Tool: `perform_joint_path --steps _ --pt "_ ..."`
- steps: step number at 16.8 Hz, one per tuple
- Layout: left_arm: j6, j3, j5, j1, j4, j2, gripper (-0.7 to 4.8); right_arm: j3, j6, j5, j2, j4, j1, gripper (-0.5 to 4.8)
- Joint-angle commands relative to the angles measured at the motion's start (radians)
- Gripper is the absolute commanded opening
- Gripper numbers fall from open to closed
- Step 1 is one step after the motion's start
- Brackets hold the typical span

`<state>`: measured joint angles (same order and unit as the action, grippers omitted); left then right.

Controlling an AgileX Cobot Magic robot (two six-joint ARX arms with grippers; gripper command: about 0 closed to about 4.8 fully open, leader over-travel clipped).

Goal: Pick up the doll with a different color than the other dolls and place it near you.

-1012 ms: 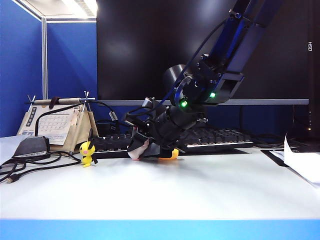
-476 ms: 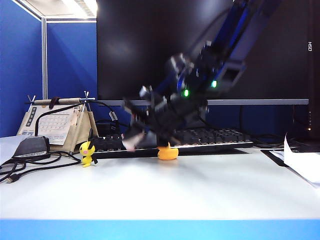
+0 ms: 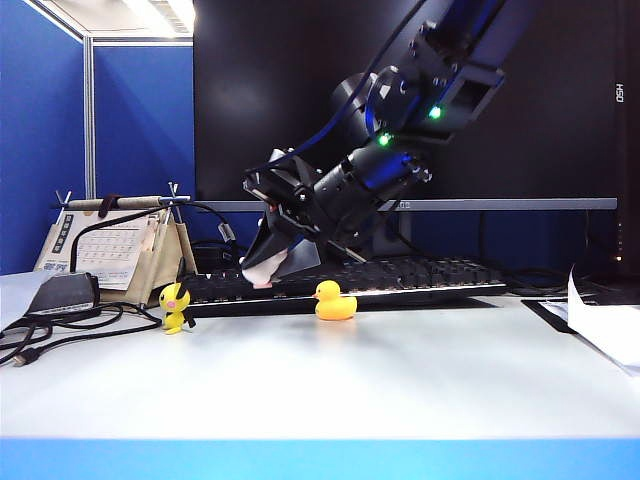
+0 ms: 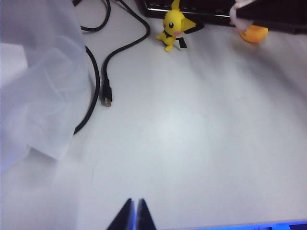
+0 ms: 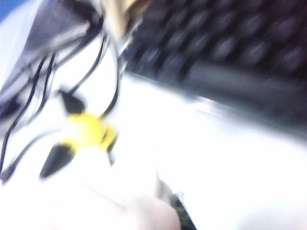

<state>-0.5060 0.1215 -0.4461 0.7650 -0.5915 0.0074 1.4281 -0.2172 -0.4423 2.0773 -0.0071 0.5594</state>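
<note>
The differently coloured doll (image 3: 260, 270), a tiny white and pale-pink figure, hangs in the air over the keyboard's front edge with my right gripper (image 3: 268, 262) shut on it. It shows as a pale blob at the bottom of the blurred right wrist view (image 5: 141, 211) and shows as a pink tip (image 4: 236, 10) in the left wrist view. The other dolls stand on the table. The yellow duck (image 3: 334, 301) (image 4: 253, 34) sits below and right of the held doll. The yellow pointy-eared figure (image 3: 175, 306) (image 4: 173, 28) (image 5: 88, 130) stands to the left. My left gripper (image 4: 135, 213) is shut and empty over bare table.
A black keyboard (image 3: 420, 275) and a dark monitor (image 3: 300, 90) lie behind the dolls. A desk calendar (image 3: 115, 245), a black adapter (image 3: 62, 295) and cables (image 4: 106, 93) are on the left. White paper (image 3: 605, 325) lies at the right, a pale sheet (image 4: 38, 96) beside the left gripper.
My right gripper has risen from the table beside the duck, carrying the white-pink doll upward. The duck now stands uncovered. The left arm has not moved.
</note>
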Motion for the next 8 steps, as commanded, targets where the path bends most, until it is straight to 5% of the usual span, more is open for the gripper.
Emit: perform_joint_path --steps 1,8 --pt "0.0 0.002 0.001 0.001 0.002 0.001 0.24 -0.091 0.011 0.008 -0.078 0.061 0.006 1.21" --pt "0.0 0.002 0.002 0.001 0.002 0.001 0.24 -0.419 -0.016 0.018 -0.27 0.184 0.006 0.93"
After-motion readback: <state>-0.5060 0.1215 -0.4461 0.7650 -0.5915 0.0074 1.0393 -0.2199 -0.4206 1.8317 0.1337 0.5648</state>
